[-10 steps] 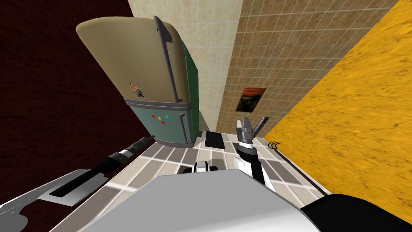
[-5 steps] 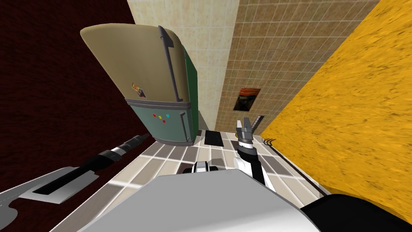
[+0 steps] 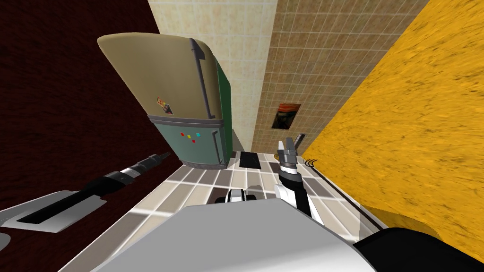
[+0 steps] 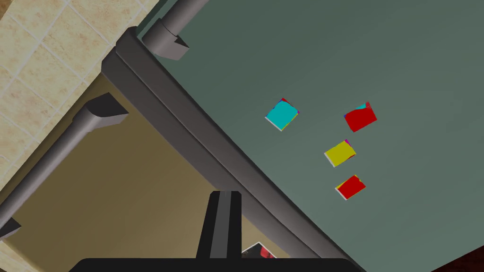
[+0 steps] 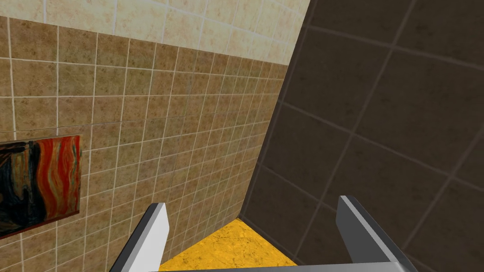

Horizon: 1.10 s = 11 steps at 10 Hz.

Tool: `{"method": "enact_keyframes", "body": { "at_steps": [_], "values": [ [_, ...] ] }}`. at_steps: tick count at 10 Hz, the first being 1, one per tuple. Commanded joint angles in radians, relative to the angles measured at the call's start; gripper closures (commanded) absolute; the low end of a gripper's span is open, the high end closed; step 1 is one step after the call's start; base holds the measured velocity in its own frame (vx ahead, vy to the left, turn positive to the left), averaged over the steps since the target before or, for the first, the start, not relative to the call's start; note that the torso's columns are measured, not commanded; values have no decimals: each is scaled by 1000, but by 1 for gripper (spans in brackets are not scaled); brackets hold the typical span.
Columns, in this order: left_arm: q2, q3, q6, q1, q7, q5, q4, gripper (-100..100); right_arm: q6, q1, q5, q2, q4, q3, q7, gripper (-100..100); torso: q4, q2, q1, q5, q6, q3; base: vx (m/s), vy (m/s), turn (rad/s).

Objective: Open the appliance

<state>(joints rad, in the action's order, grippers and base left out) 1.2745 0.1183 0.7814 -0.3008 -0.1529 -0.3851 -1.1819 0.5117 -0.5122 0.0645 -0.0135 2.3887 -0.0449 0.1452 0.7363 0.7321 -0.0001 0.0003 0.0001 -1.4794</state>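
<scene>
The appliance is a tall fridge (image 3: 184,85) with a beige upper door and a grey-green lower door (image 3: 196,146), both closed. Each door has a dark bar handle (image 3: 203,80) along its right edge. My left gripper (image 3: 163,155) hangs a little left of the fridge's lower corner, fingers shut with nothing between them. In the left wrist view the gripper (image 4: 225,194) points at the dark band (image 4: 198,137) between the doors, near several coloured magnets (image 4: 340,153), apart from the upper handle (image 4: 52,156). My right gripper (image 3: 288,144) stands open and raised to the right of the fridge.
A dark red wall (image 3: 71,118) runs along the left and a yellow surface (image 3: 416,118) along the right. A painting (image 3: 285,115) hangs on the tiled wall behind. A black mat (image 3: 249,160) lies on the tiled floor beside the fridge.
My left arm has drawn back to the left, a little away from the fridge's lower corner. The head view has backed away slightly. The right arm holds still.
</scene>
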Motion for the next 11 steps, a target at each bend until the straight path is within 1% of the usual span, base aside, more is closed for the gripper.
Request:
{"method": "enact_keyframes", "body": {
  "at_steps": [1,2,3,4,6,7,8,9,11],
  "values": [
    [50,43,58,64,-26,-46,91,100,0,0,0,0,0,0,0,0,-1,-2,0,0,0,-2,-153,2,-126],
    [84,43,86,69,-26,-58,130,100,0,0,0,0,0,0,0,0,2,8,0,-1,1,4,-218,-2,-123],
    [90,43,105,69,-26,-58,130,100,0,0,0,0,0,0,0,0,4,13,-1,0,-1,8,-130,3,-5],
    [90,43,105,69,-26,-58,138,100,0,0,0,0,0,0,0,0,3,8,0,0,-1,6,-39,8,25],
    [90,43,105,69,-26,-58,195,100,0,0,0,0,0,0,0,0,-1,-2,1,0,0,-1,16,0,1],
    [88,48,108,76,-28,-54,185,100,0,0,0,0,0,0,0,0,0,0,0,0,0,0,10,1,1],
    [59,43,92,93,-2,-31,207,-100,0,0,0,0,0,0,0,0,1,4,0,0,0,2,89,-68,-146],
    [52,41,88,97,4,-26,212,-100,0,0,0,0,0,0,0,0,1,2,-4,-1,1,2,154,-108,-137],
    [9,32,61,118,40,5,238,-100,0,0,0,0,0,0,0,0,0,2,-3,-1,0,1,190,-129,-136]
  ]
}}
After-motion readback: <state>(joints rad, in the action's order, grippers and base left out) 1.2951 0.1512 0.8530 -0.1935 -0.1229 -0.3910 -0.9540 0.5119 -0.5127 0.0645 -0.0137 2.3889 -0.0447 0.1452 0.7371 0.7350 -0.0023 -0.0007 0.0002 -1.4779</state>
